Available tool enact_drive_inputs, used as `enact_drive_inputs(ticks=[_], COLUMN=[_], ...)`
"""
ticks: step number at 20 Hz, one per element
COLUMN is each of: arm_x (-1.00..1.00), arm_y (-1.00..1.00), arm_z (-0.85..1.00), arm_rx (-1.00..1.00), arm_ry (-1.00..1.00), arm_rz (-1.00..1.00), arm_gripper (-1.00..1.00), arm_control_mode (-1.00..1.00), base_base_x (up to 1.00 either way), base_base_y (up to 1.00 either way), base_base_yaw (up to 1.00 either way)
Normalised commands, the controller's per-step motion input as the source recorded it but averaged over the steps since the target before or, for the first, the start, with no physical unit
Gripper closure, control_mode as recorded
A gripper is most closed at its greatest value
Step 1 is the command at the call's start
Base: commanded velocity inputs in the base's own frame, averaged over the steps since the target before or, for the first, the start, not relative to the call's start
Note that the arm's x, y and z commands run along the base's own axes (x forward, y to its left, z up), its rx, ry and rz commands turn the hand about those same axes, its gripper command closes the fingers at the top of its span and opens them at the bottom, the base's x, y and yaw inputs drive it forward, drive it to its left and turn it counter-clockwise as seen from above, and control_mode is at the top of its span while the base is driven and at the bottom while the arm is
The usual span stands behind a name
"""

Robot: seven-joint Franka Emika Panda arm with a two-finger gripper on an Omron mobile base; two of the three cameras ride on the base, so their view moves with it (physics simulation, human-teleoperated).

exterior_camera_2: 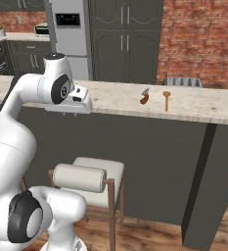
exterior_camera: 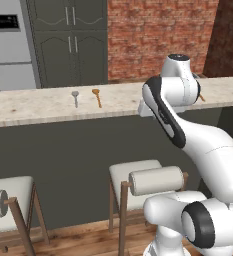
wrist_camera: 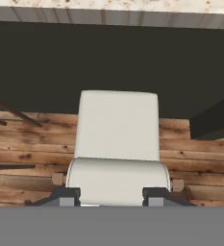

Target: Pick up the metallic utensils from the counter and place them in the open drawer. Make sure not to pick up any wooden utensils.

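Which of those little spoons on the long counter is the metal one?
Follow the pale stone counter to two small spoons lying side by side. The metal spoon is the silver-grey one on the left; its neighbour, the wooden spoon, is orange-brown.

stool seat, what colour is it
Off-white, on a brown wooden frame; the stool seat shows best in the hand view.

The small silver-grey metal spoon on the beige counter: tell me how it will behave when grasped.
The small silver-grey metal spoon looks rigid, so it should not flex. It lies flat on the pale beige speckled counter with a slim handle, so it may slide or pivot if nudged. Its round head probably makes it top-heavy when lifted by the handle.
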Motion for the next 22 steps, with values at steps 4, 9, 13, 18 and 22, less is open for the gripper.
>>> enact_drive_inputs(ticks=[4, 9, 13, 18, 22], arm_x=[0.00, 0.00, 0.00, 0.00, 0.00], arm_y=[0.00, 0.00, 0.00, 0.00, 0.00], arm_z=[0.00, 0.00, 0.00, 0.00, 0.00], arm_rx=[0.00, 0.00, 0.00, 0.00, 0.00], arm_ry=[0.00, 0.00, 0.00, 0.00, 0.00], arm_rz=[0.00, 0.00, 0.00, 0.00, 0.00], arm_gripper=[-1.00, -1.00, -1.00, -1.00, -1.00], arm_control_mode=[1.00, 1.00, 1.00, 1.00, 1.00], base_base_x=[0.00, 0.00, 0.00, 0.00, 0.00], base_base_y=[0.00, 0.00, 0.00, 0.00, -0.01], base_base_yaw=[0.00, 0.00, 0.00, 0.00, 0.00])
